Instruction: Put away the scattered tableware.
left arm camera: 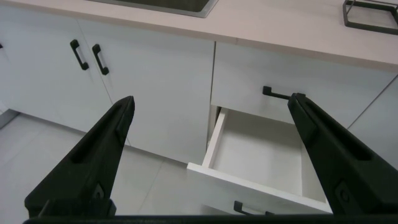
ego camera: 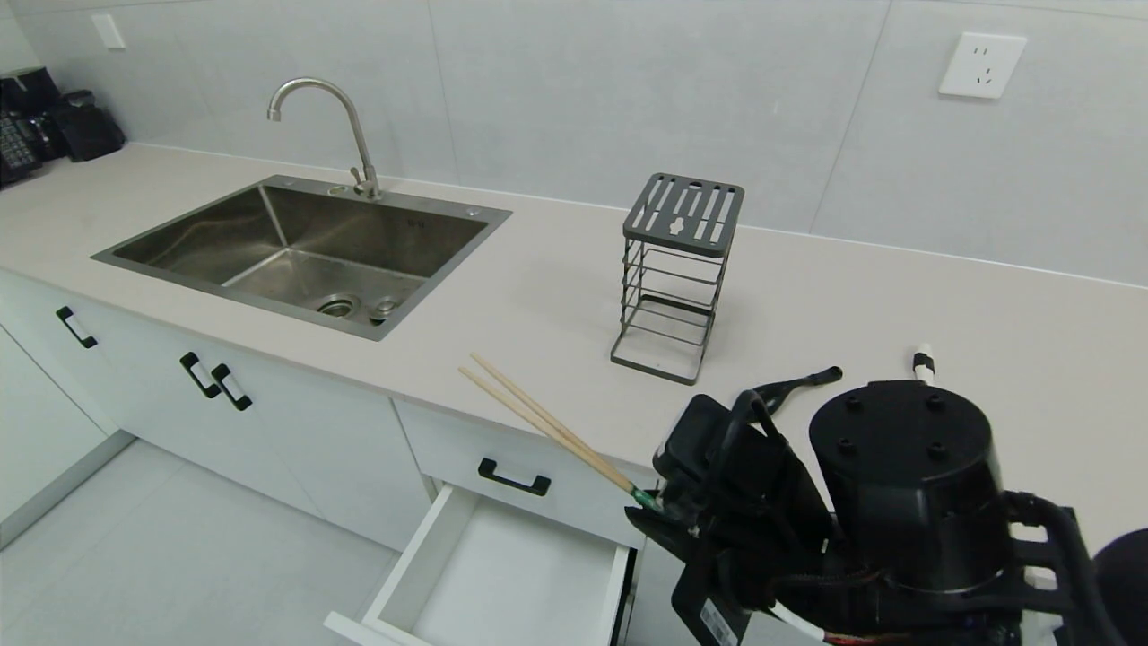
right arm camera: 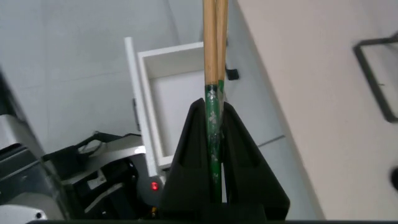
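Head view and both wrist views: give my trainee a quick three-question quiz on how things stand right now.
1. True or false: the right gripper is shut on the chopsticks.
2. Multiple choice: the lower drawer under the counter is A) pulled open, B) pushed shut, C) lifted out onto the counter.
3. Fill in the blank: the left gripper is ____ and holds nothing.

Key: 1 true; 2 A; 3 open.
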### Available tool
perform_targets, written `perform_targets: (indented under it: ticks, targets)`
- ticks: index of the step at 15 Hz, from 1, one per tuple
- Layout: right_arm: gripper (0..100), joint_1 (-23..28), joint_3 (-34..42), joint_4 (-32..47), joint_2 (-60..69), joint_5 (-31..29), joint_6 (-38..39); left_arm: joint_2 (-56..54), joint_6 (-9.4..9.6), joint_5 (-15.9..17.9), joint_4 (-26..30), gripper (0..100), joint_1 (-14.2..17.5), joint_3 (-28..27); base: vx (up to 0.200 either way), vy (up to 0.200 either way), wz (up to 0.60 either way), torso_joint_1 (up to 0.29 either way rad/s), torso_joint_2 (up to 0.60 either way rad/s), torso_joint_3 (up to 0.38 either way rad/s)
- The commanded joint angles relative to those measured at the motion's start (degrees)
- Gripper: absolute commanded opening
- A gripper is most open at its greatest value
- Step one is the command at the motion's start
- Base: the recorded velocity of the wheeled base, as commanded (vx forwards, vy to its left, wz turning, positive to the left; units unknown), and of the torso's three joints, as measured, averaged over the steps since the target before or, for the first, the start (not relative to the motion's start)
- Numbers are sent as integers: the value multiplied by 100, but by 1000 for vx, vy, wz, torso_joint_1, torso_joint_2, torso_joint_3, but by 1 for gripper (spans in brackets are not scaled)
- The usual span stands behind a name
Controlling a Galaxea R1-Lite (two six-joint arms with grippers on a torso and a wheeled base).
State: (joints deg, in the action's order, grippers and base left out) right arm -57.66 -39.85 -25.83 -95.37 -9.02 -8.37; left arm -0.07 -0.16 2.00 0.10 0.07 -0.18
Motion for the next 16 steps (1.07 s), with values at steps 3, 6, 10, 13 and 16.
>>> perform_targets:
  ticks: [3, 6, 10, 13, 16]
  targets:
    - [0, -202, -67, -80, -35, -47, -24, 7, -2, 2, -1, 100, 1, 1, 0, 0, 0, 0, 0, 0]
    - [0, -246, -58, -80, -52, 58, -252, 7, -2, 2, -1, 100, 1, 1, 0, 0, 0, 0, 0, 0]
    - [0, -316, 197, -370, -149, 146, -701, 7, -2, 2, -1, 100, 1, 1, 0, 0, 0, -136, 270, 131]
    - [0, -448, 65, -379, -333, 146, -674, 7, -2, 2, -1, 100, 1, 1, 0, 0, 0, -155, 308, 144]
    - [0, -527, -181, -379, -580, 155, -674, 7, -2, 2, -1, 100, 1, 9, 0, 0, 0, -167, 329, 162]
